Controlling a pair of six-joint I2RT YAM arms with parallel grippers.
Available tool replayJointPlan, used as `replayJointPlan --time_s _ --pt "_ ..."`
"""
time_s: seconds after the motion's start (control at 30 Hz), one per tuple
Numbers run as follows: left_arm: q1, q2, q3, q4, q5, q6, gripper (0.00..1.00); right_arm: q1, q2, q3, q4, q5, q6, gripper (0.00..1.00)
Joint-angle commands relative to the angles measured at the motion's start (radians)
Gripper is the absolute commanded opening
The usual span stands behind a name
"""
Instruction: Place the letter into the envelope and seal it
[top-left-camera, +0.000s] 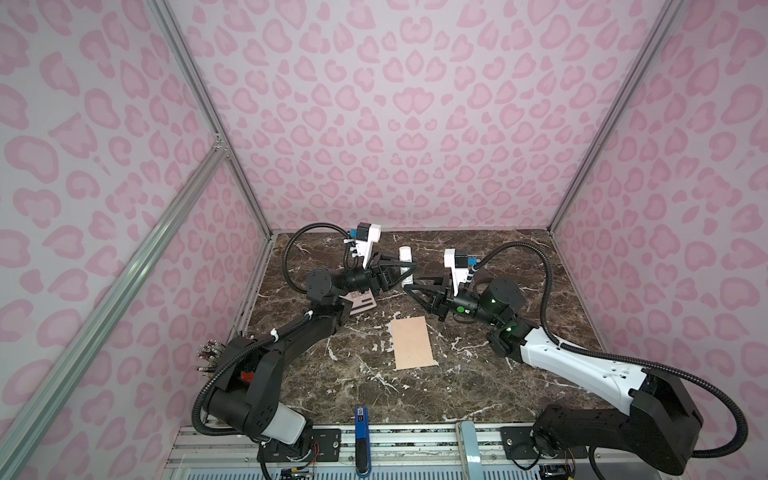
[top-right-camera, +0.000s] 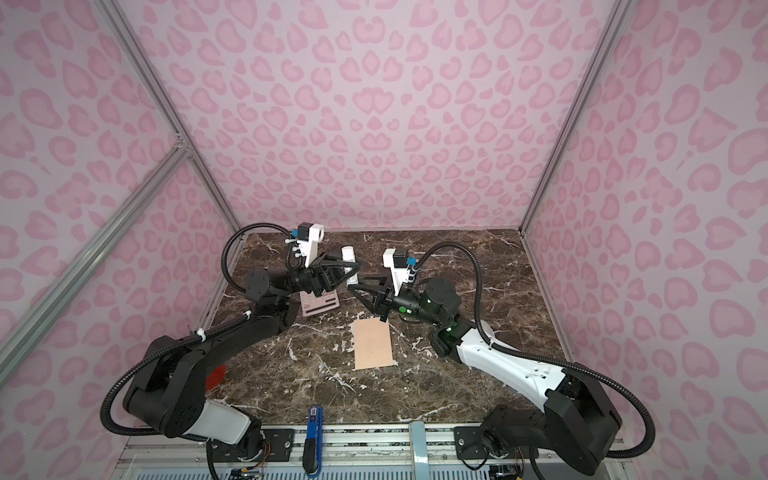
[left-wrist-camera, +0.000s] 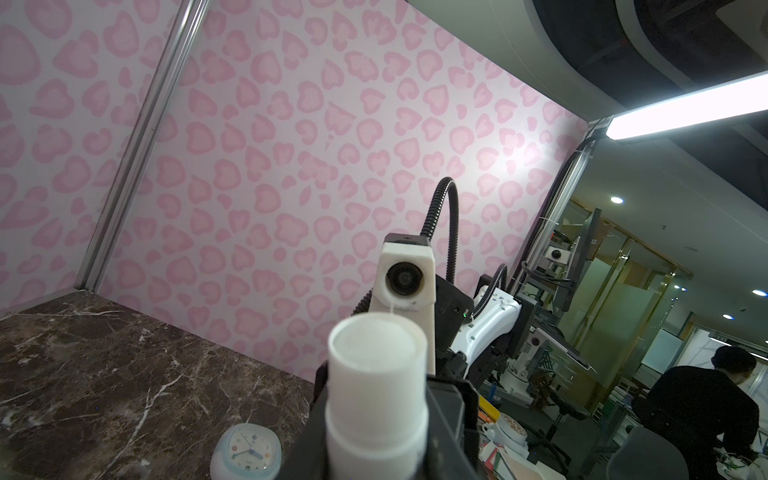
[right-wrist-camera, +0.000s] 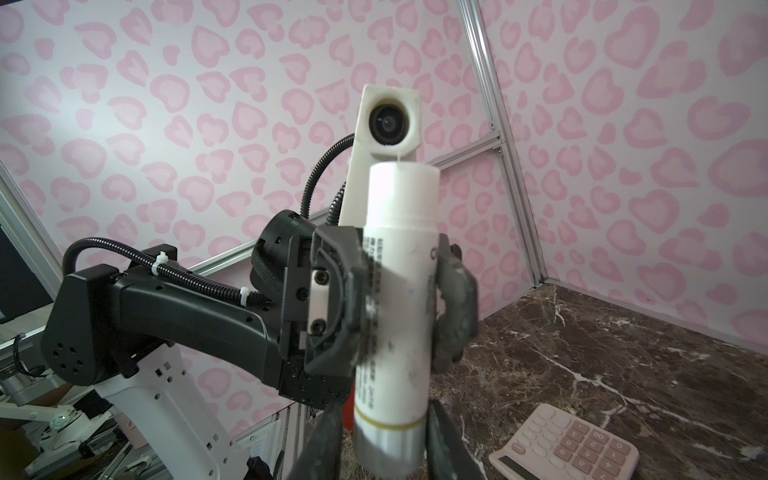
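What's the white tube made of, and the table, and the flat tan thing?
The tube looks like smooth white plastic, with print on it and a shiny silvery end, maybe metal. The table looks like polished brown marble with white veins; it could be a print. The envelope looks like thin matte peach paper, lying flat.

The left arm (top-left-camera: 307, 332) half hides the pink calculator (top-left-camera: 363, 302).

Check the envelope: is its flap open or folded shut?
Folded shut: the envelope lies as one flat peach rectangle in both top views, no flap sticking out. Whether it is glued down cannot be told.
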Motion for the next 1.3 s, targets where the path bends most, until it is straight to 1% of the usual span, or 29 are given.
replayJointPlan --time_s 0.0,0.1,0.23,0.3,0.43,0.53,0.7,0.8,0.93,1.07,1.27 --pt "0.001 0.005 0.010 0.033 0.009 0.001 0.03 0.004 0.006 0.009 0.056 -0.042 0.007 0.31" --pt "0.000 0.006 0.008 0.034 0.006 0.004 0.03 0.003 0.010 0.009 0.052 -0.048 0.008 0.28" --pt "0.001 0.005 0.006 0.026 -0.001 0.013 0.03 0.006 0.014 0.010 0.053 -0.047 0.005 0.22" --pt "0.000 -0.001 0.002 0.004 -0.008 0.031 0.03 0.011 0.012 0.010 0.051 -0.039 -0.003 0.21" --pt "0.000 -0.035 -0.010 -0.095 -0.040 0.110 0.03 0.024 0.005 0.019 0.022 -0.011 -0.044 0.21" --pt "0.000 -0.072 -0.014 -0.224 -0.084 0.203 0.03 0.045 -0.006 0.033 -0.027 0.039 -0.102 0.19" --pt "-0.003 -0.128 -0.020 -0.386 -0.159 0.319 0.03 0.086 -0.027 0.058 -0.099 0.159 -0.199 0.19" --pt "-0.008 -0.163 -0.022 -0.472 -0.203 0.382 0.03 0.113 -0.041 0.075 -0.145 0.245 -0.252 0.17" --pt "-0.029 -0.206 -0.018 -0.604 -0.268 0.475 0.04 0.161 -0.055 0.095 -0.199 0.353 -0.335 0.17" --pt "-0.039 -0.230 -0.026 -0.647 -0.324 0.498 0.04 0.224 -0.060 0.123 -0.252 0.476 -0.428 0.16" --pt "-0.050 -0.246 -0.034 -0.659 -0.380 0.497 0.04 0.328 -0.054 0.151 -0.275 0.708 -0.567 0.16"
